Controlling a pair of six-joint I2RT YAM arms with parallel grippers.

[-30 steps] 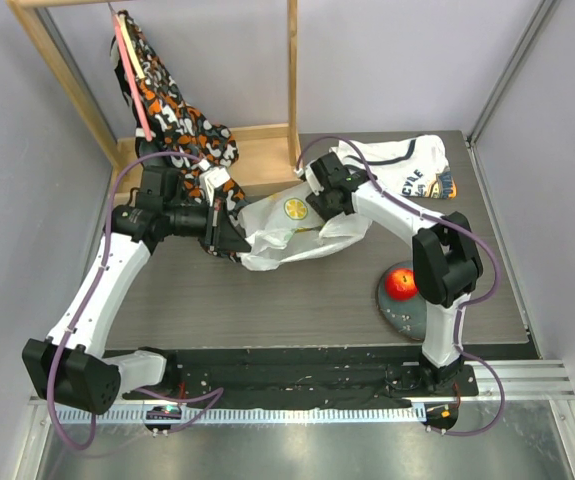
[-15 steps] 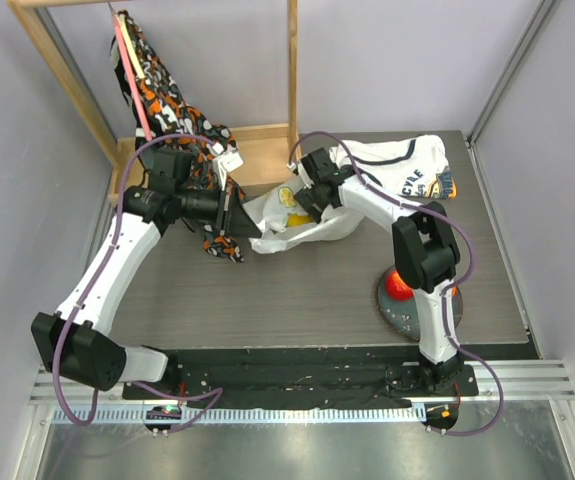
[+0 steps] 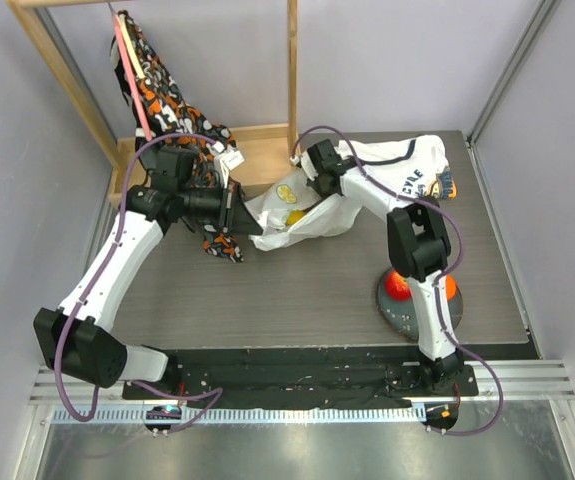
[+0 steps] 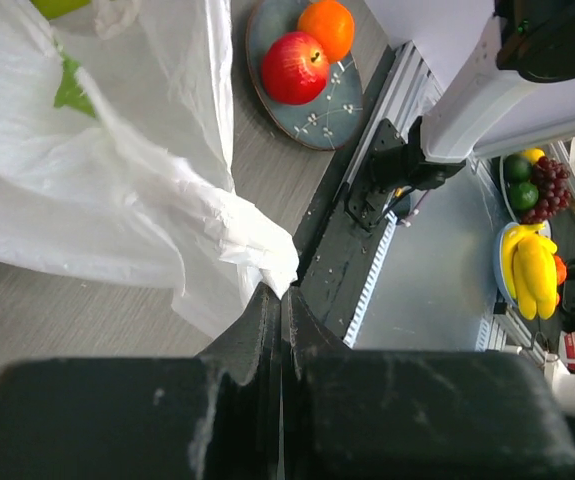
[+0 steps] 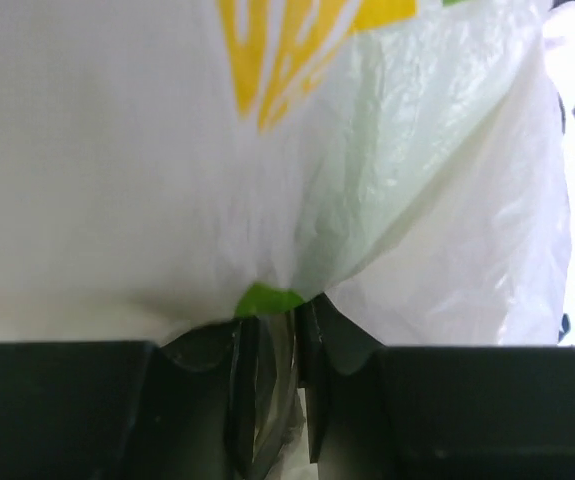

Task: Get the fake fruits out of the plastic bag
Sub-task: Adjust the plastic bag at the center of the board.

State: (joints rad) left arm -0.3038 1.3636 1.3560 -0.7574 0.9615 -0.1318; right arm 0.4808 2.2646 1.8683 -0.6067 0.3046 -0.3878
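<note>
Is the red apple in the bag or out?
Out. The red apple sits on the grey plate next to the orange, apart from the plastic bag.

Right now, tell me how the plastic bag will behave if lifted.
The plastic bag looks thin and crinkled, bunching at the left gripper, so it will probably sag, not hold shape. A yellow piece seems to show through the film; it may roll toward the low side. The film looks slick, so the pinch of the left gripper might slip.
</note>
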